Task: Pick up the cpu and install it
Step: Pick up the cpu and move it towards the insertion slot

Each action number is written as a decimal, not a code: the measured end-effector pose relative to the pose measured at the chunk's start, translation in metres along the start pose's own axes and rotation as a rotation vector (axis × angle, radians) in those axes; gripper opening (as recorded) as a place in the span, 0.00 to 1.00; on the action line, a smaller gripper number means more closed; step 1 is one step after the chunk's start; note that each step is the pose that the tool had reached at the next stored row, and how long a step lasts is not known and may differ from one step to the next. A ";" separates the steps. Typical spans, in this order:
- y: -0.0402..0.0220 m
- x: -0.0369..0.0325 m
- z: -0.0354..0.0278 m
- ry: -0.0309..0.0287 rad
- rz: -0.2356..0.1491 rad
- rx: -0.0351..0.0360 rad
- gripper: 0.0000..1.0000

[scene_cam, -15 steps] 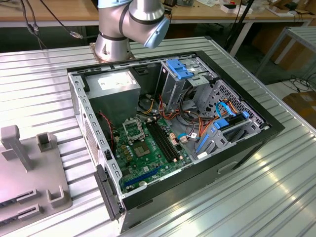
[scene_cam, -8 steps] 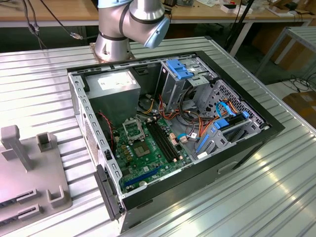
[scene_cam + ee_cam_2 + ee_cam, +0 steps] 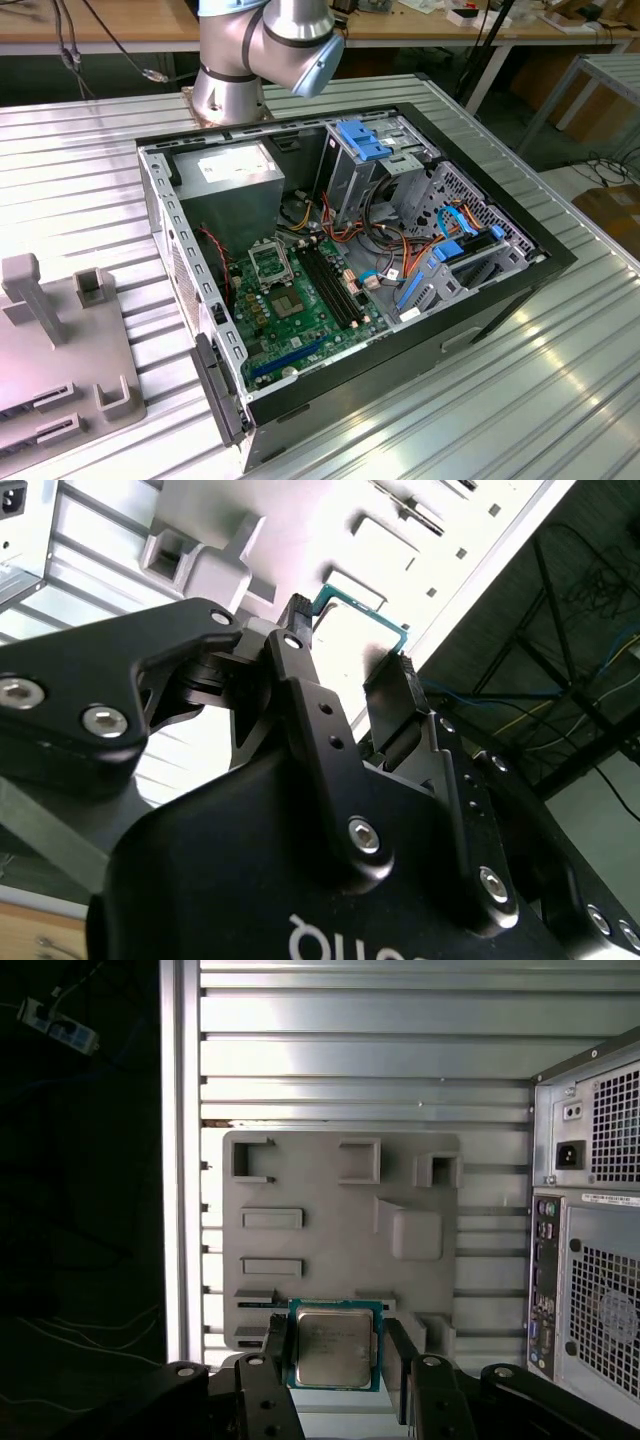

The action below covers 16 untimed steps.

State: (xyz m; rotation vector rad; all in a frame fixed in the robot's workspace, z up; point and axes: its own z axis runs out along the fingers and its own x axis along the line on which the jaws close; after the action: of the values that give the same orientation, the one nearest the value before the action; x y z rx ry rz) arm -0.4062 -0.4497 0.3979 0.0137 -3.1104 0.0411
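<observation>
The cpu [image 3: 335,1348] is a small square chip with a silver-grey face and a green rim, and my gripper [image 3: 338,1352] is shut on it, one black finger [image 3: 274,1355] at each side. It hangs well above the grey holder plate [image 3: 330,1210]. In the second wrist view the cpu's green edge [image 3: 366,608] spans the gap between the fingertips of the gripper [image 3: 350,640]. In the exterior view the open computer case [image 3: 480,300] lies on its side, showing the green motherboard [image 3: 300,320] and its square socket [image 3: 270,262].
The arm's base [image 3: 235,90] stands behind the case on the ribbed metal table [image 3: 560,400]. The grey holder plate [image 3: 50,340] with raised blocks lies at the exterior view's left. The case's rear panel [image 3: 590,1230] stands beside the plate. Cables and blue drive bays [image 3: 450,250] crowd the case's right half.
</observation>
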 end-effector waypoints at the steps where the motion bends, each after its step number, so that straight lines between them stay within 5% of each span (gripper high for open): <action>1: 0.0000 -0.0016 -0.0001 0.0001 0.000 0.0000 0.47; 9: -0.0001 -0.0128 -0.0004 0.0002 0.000 0.0000 0.47; 16: -0.0001 -0.0152 -0.0005 0.0003 0.000 0.0000 0.47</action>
State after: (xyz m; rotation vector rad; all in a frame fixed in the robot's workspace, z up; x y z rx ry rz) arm -0.3910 -0.4497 0.3979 0.0136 -3.1101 0.0412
